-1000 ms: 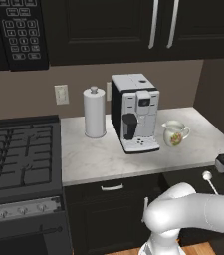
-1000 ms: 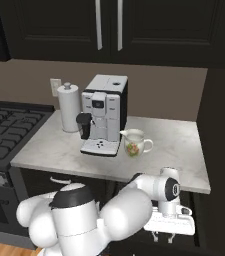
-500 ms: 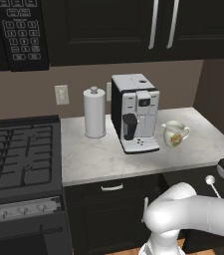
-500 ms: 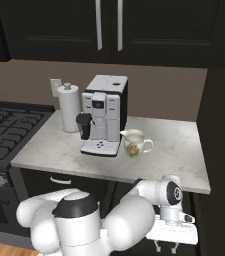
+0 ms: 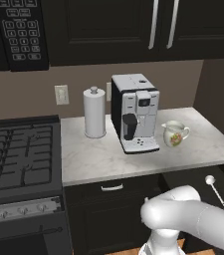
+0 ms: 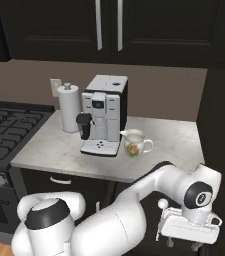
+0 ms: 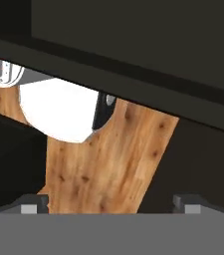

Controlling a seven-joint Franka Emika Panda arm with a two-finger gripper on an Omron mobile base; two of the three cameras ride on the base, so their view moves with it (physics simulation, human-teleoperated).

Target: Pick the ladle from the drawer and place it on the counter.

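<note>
Ladle [image 5: 216, 191] upright in drawer (below counter [image 5: 103, 159])

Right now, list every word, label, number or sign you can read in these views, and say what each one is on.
None can be read.
Microwave keypad: rows of pale marks on the buttons, too small and blurred to read.
Coffee machine: small dark display panel, no legible characters.
Floral pitcher: a flower pattern, no text.
Stove front: knobs without readable markings.

arm: bent low, reaching down to the right
gripper [image 7: 111, 203]: fingertips wide apart, apparently nothing between them
</note>
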